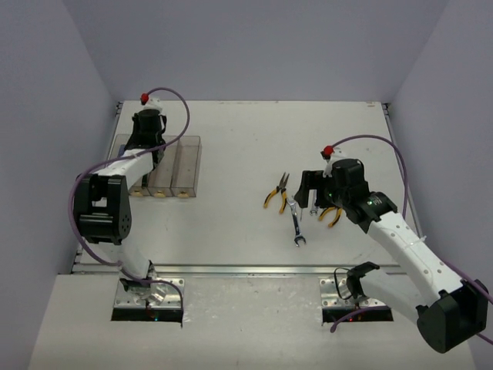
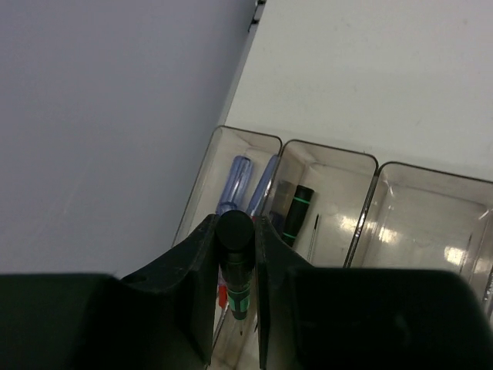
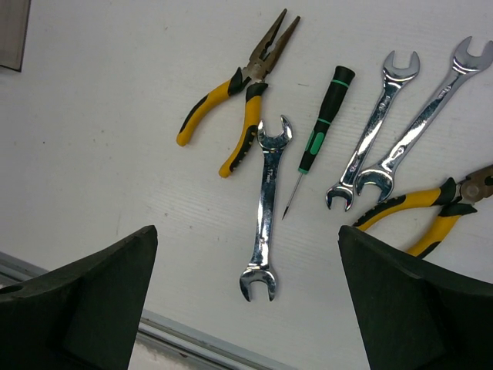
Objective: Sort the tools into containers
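In the left wrist view my left gripper (image 2: 235, 231) is shut on a black and green screwdriver (image 2: 236, 266), held tip down over the row of clear bins (image 2: 362, 223), near the wall between the two leftmost ones. The leftmost bin holds blue-handled screwdrivers (image 2: 237, 179). The second holds a black and green screwdriver (image 2: 296, 213). My right gripper (image 3: 250, 308) is open and empty above a silver wrench (image 3: 266, 204). Around it lie yellow pliers (image 3: 240, 100), another black and green screwdriver (image 3: 320, 116), two wrenches (image 3: 379, 123) and a second pair of pliers (image 3: 431, 212).
In the top view the bins (image 1: 187, 166) stand at the back left against the side wall, under my left gripper (image 1: 147, 129). The loose tools (image 1: 296, 220) lie right of centre under my right gripper (image 1: 310, 189). A metal rail (image 1: 254, 270) runs along the table's near edge.
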